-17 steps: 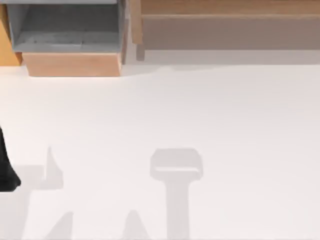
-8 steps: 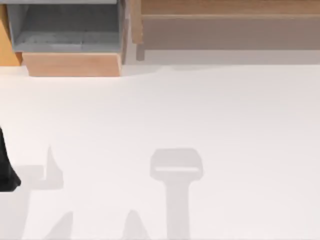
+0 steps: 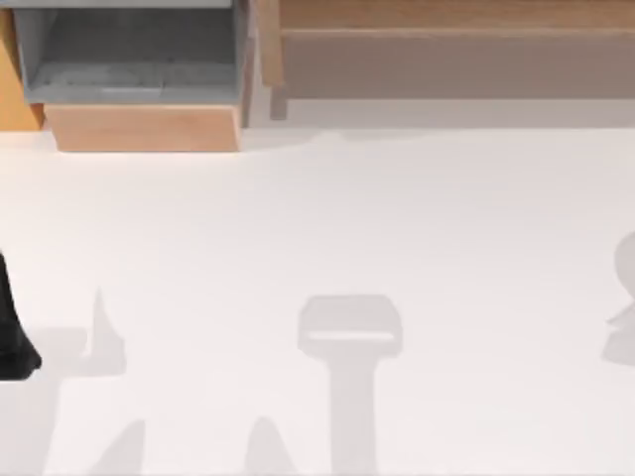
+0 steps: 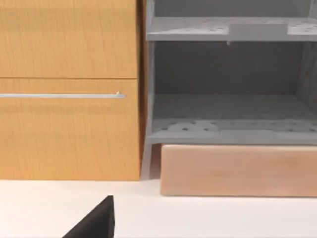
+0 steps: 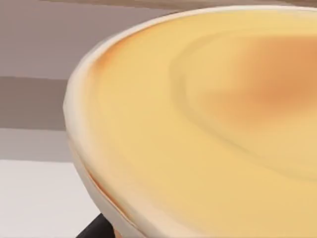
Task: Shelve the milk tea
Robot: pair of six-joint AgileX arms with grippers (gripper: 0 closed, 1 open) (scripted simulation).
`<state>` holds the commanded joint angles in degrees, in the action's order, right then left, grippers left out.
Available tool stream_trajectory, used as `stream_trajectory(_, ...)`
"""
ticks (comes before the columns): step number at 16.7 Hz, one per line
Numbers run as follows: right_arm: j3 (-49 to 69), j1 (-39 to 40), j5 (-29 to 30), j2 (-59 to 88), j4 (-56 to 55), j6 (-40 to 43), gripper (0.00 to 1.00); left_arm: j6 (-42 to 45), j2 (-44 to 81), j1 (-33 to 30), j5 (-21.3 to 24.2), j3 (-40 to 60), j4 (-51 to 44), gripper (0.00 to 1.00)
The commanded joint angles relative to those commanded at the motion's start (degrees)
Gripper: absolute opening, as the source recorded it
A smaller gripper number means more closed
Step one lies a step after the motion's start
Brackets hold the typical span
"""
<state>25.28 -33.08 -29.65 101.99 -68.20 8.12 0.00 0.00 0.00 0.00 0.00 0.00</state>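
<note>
Right gripper (image 5: 96, 229) shows as a dark sliver at the lower edge of its wrist view, just under the milk tea (image 5: 208, 124); whether it is spread or pinching the cup cannot be told. Seen very close by that camera, the milk tea has a rounded pale-yellow top with an orange patch and a pale cream rim. On the white table (image 3: 317, 228), the left arm (image 3: 12, 337) sits parked at the left edge of the top view. A grey shelf unit (image 3: 129, 59) stands at upper left and the wooden shelf board (image 3: 446, 15) at upper right.
</note>
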Motion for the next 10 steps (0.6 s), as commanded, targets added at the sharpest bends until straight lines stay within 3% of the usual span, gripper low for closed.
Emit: stream_trajectory(10,19.3,22.0,25.0,-6.2,18.5,-1.0,0.00,0.0,0.0,0.0,0.0,0.0,0.0,1.00)
